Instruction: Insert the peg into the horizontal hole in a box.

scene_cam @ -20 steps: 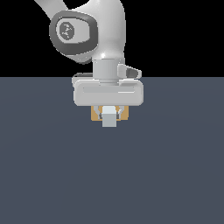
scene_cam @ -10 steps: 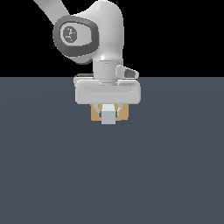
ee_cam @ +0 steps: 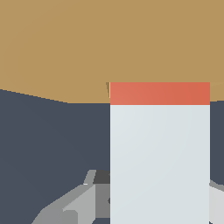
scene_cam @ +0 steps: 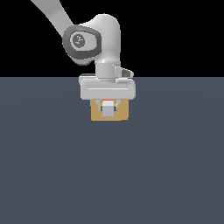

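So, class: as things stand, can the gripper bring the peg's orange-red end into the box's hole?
Probably yes: the gripper holds the peg with its orange-red end already meeting the box, and nothing stands between them.

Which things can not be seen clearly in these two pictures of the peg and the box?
- The hole: in the wrist view the peg covers it; in the exterior view the gripper does.
- Peg's depth in the box: cannot tell from either view.
- Box's upper part: behind the hand in the exterior view.
- Peg's rear end: cut off by the wrist view's edge.
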Robot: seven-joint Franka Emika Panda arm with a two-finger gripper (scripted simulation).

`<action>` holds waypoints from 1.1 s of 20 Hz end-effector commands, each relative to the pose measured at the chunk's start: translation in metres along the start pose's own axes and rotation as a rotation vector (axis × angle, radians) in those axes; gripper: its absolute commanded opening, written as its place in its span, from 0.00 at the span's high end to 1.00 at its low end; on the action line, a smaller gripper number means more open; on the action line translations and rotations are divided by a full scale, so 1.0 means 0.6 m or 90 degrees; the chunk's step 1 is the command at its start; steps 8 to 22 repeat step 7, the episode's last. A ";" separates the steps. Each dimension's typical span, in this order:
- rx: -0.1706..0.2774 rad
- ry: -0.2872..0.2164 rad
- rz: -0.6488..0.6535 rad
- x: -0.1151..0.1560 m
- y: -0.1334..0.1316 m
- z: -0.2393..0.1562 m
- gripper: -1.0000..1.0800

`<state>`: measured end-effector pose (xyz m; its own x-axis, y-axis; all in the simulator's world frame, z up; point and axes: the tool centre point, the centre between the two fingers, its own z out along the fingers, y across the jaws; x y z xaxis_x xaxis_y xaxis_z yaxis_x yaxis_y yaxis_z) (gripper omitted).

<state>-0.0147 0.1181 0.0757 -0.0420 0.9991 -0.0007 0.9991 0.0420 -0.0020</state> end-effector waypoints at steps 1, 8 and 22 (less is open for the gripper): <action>-0.002 0.001 -0.001 0.016 0.003 -0.003 1.00; -0.002 0.001 -0.001 0.013 0.005 -0.003 1.00; -0.002 0.001 -0.001 0.013 0.005 -0.003 1.00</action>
